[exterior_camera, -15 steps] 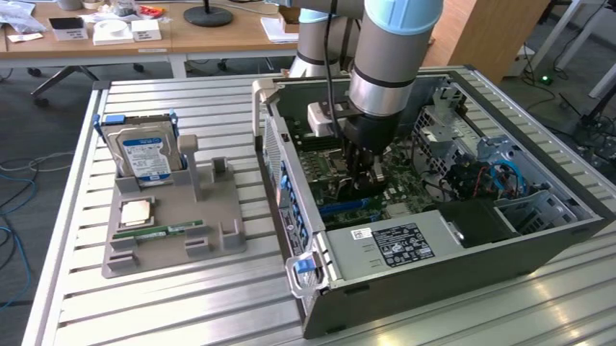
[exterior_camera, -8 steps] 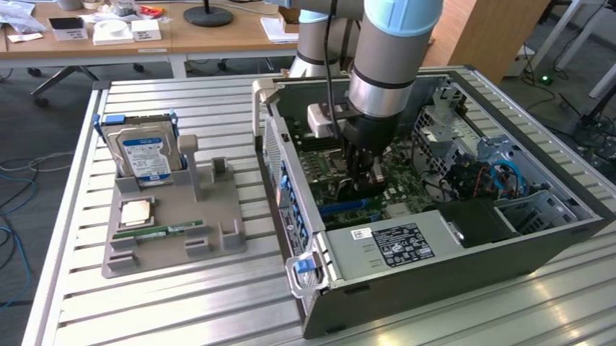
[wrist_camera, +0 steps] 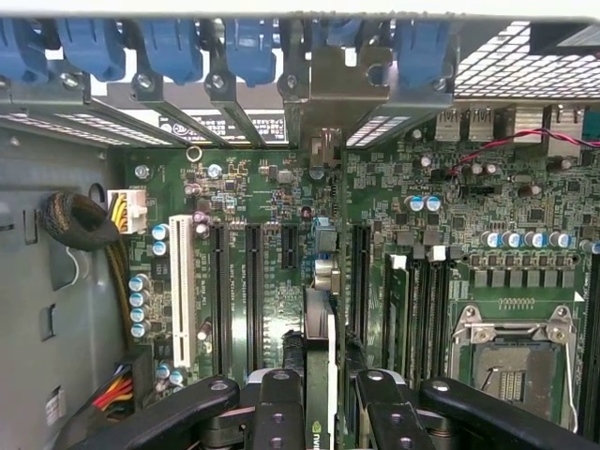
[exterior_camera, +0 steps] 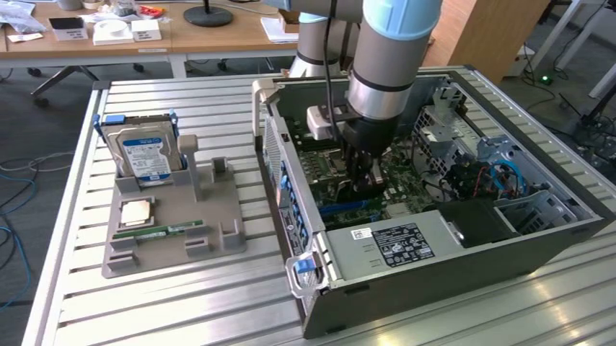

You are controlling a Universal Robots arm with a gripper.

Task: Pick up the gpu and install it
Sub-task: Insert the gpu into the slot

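1. Gripper (wrist_camera: pixel 324 403), wrist view: its black fingers (wrist_camera: pixel 281 417) are clamped on the gpu (wrist_camera: pixel 320 337), which stands upright and edge-on between them
2. Same view: the card hangs over the motherboard (wrist_camera: pixel 450 187) between two long black expansion slots (wrist_camera: pixel 253 281); a silver bracket plate (wrist_camera: pixel 328 94), likely its own, sits at the rear openings under the blue latches (wrist_camera: pixel 248 47)
3. Seating looks like the step in hand: hold the card's edge parallel to the slot, press straight down, and allow no tilt
4. Exterior view: the arm (exterior_camera: pixel 385 65) reaches into the open computer case (exterior_camera: pixel 433 288), with the gripper low over the board
5. Same view: the grey holder (exterior_camera: pixel 173 252) with hard drive (exterior_camera: pixel 144 151) and RAM stick (exterior_camera: pixel 159 232) lies well apart
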